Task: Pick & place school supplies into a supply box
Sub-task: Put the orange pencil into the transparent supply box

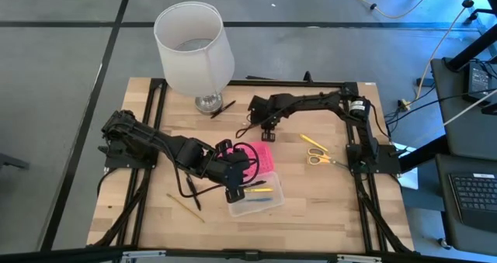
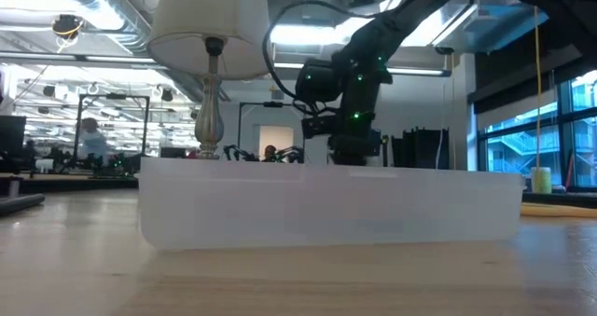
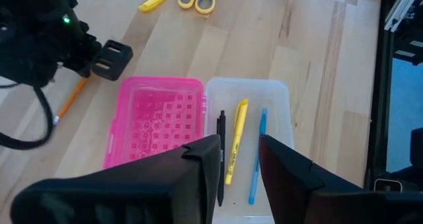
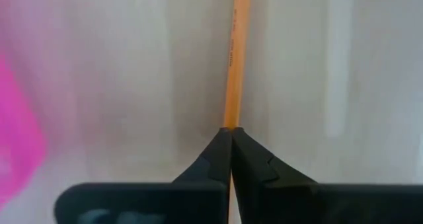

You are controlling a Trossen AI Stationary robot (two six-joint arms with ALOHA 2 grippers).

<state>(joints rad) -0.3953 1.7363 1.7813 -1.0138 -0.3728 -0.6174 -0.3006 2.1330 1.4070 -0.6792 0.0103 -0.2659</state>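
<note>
The supply box lies open mid-table, its pink lid (image 1: pixel 260 153) flat beside its clear base (image 1: pixel 256 203). A black pen (image 3: pixel 221 151), a yellow pen (image 3: pixel 235 138) and a blue pen (image 3: pixel 258 154) lie in the base. My left gripper (image 3: pixel 238 145) is open and empty above the base, also seen in the high view (image 1: pixel 241 187). My right gripper (image 1: pixel 268 133) is just beyond the lid's far edge, shut and empty just above an orange pencil (image 4: pixel 234 59). My right gripper has the orange pencil below, not between, its two fingertips. The pencil runs on ahead, in line with the fingers. In the left wrist view it slants away below the gripper (image 3: pixel 71 102). I cannot tell whether its far end touches the table.
Yellow-handled scissors (image 1: pixel 318 160) and a yellow pen (image 1: pixel 314 142) lie right of the box. A tan pencil (image 1: pixel 185 207) lies near the front left, a black pen (image 1: pixel 223 108) by the lamp's base. The white-shaded lamp (image 1: pixel 194 50) stands at the far edge.
</note>
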